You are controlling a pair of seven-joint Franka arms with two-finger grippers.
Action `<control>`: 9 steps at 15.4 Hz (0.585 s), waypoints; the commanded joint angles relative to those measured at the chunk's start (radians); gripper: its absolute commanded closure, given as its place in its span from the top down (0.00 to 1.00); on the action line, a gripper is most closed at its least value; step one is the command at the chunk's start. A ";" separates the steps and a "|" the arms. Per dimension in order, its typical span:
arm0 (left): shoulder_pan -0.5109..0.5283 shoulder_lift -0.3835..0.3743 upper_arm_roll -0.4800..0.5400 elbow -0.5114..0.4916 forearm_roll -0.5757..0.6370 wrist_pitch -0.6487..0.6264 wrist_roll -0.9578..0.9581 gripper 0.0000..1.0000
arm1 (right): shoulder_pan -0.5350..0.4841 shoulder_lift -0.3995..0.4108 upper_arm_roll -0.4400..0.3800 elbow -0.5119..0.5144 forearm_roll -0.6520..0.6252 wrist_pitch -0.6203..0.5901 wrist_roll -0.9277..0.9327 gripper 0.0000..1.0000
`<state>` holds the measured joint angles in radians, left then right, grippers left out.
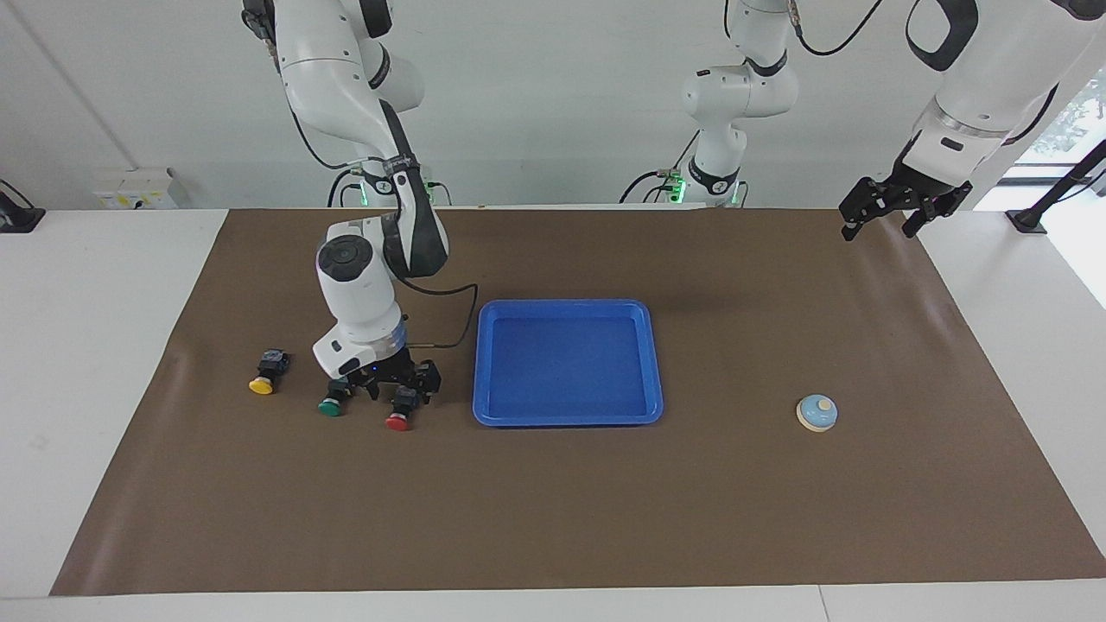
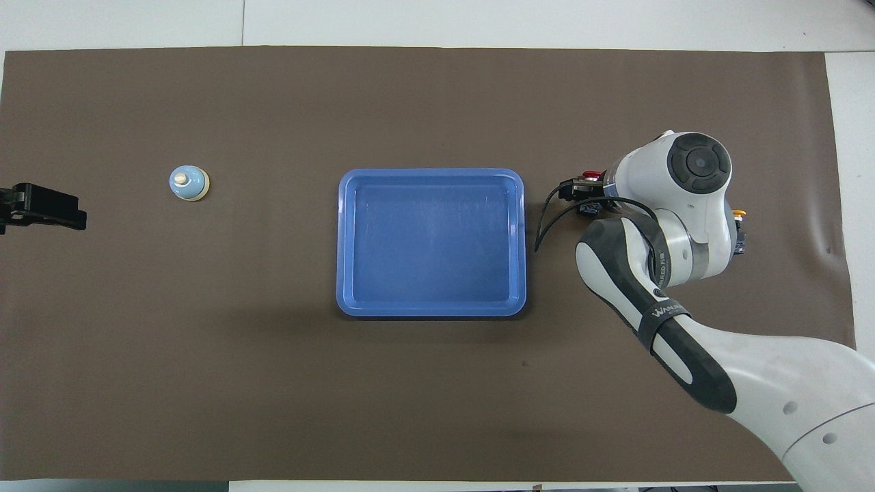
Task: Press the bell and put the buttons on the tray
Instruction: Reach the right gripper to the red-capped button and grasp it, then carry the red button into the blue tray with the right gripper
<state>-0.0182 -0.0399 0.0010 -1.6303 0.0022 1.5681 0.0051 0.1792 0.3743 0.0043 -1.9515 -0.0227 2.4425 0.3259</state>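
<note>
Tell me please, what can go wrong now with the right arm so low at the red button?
1. The right gripper is down at the red button with fingers open; the green button sits close beside, so one finger might knock it.
2. The red button lies on its side, so it could slip or rotate when pinched.
3. The bell looks unpressed; the left gripper waits far from it.

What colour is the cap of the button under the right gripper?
Red button, beneath the open right gripper; facing view shows it best.
</note>
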 commanded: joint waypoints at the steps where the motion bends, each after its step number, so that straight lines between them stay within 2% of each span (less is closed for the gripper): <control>1: 0.003 -0.015 0.001 -0.016 -0.011 -0.010 -0.002 1.00 | 0.002 0.018 0.000 0.013 0.001 0.017 0.016 0.97; 3: 0.003 -0.015 0.001 -0.016 -0.011 -0.010 -0.002 1.00 | 0.003 0.017 0.000 0.005 0.001 0.026 0.018 0.77; 6: 0.003 -0.015 0.001 -0.016 -0.011 -0.010 -0.002 1.00 | 0.005 0.017 0.002 -0.006 0.001 0.030 0.018 0.13; 7: 0.003 -0.015 0.001 -0.016 -0.011 -0.010 -0.002 1.00 | 0.005 0.017 0.002 -0.007 0.001 0.030 0.019 0.00; 9: 0.003 -0.015 0.001 -0.016 -0.011 -0.010 -0.002 1.00 | 0.008 0.015 0.002 -0.006 0.001 0.027 0.019 0.00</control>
<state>-0.0182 -0.0399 0.0010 -1.6303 0.0022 1.5681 0.0051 0.1822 0.3875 0.0048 -1.9521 -0.0227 2.4492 0.3260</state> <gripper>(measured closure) 0.000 0.581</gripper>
